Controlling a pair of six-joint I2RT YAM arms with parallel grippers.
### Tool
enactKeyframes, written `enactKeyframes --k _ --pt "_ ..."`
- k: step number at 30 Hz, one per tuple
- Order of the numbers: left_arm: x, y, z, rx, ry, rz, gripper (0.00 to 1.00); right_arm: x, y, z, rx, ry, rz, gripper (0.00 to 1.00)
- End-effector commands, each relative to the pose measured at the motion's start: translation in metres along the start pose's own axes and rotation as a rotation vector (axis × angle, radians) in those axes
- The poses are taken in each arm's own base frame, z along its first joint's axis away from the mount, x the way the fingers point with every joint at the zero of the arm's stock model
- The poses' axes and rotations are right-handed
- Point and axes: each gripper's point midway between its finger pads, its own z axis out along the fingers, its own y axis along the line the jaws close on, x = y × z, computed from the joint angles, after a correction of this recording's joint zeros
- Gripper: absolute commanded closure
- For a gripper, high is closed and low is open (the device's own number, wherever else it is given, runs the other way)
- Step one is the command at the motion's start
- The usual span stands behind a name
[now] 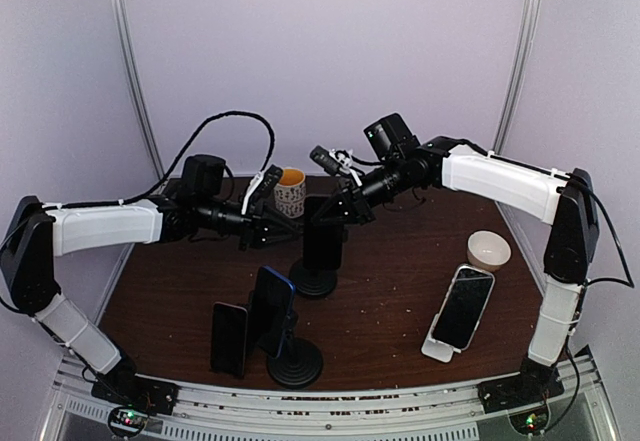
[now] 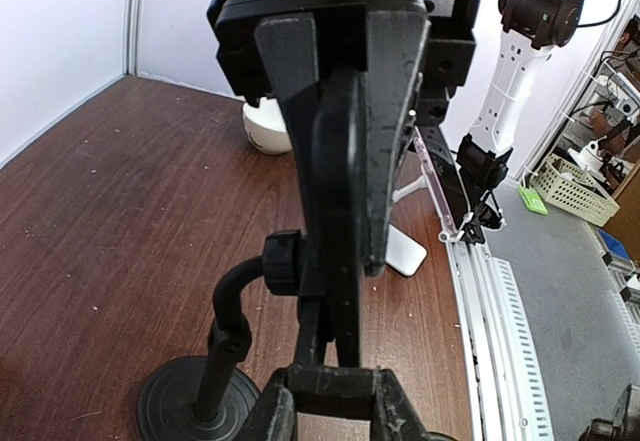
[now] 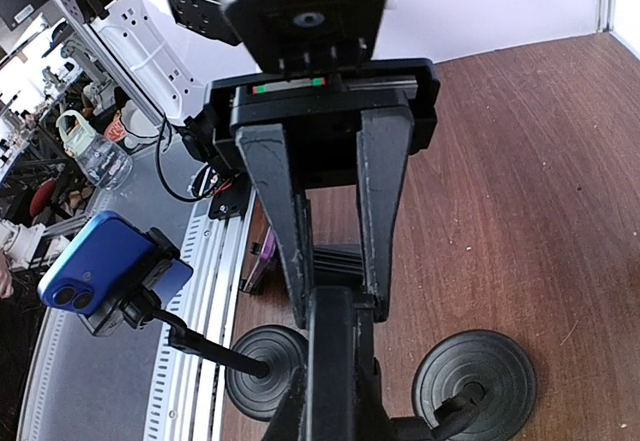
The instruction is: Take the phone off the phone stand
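Phone [image 1: 322, 244] stands upright in stand [image 1: 313, 281], mid-table [image 1: 390, 301], toward the far side. Right end effector [image 1: 330, 215] is clamped on the phone's top edge, reaching in from the right. Left end effector [image 1: 288, 229] is closed on the stand's cradle from the left. Mug [image 1: 290, 193] just behind. Bowl [image 1: 489, 250] well right.

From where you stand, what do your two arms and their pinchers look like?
The left arm and the right arm are each built from white, tube-like segments linked by chunky black joints. Thin black cables run along them, and one black cable arches in a loop above the left arm. The left gripper and right gripper are black, narrow and two-fingered.
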Motion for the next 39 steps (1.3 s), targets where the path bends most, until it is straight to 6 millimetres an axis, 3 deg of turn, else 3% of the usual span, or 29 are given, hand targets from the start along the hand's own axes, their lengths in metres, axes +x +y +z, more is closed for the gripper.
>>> enactKeyframes --k 1,10,18,26,31,39 --pt "-0.027 0.02 -0.039 -0.075 -0.095 0.063 1.0 0.033 -0.007 -0.031 0.046 0.107 0.127 1.0" --pt "-0.033 0.038 -0.036 -0.113 -0.115 0.015 1.0 0.019 0.024 -0.021 -0.054 0.093 0.036 1.0" --pt "-0.03 0.032 -0.018 -0.095 -0.099 0.0 1.0 0.003 0.038 0.005 -0.116 0.117 -0.032 1.0" --pt "-0.025 0.037 -0.015 -0.104 -0.119 -0.007 1.0 -0.009 0.059 0.007 -0.179 0.082 -0.093 1.0" --pt "-0.027 0.041 -0.011 -0.099 -0.118 -0.015 1.0 -0.025 0.061 0.011 -0.173 0.026 -0.113 1.0" --pt "-0.024 0.03 -0.003 -0.053 -0.101 -0.007 1.0 -0.061 0.057 0.019 -0.152 -0.118 -0.113 1.0"
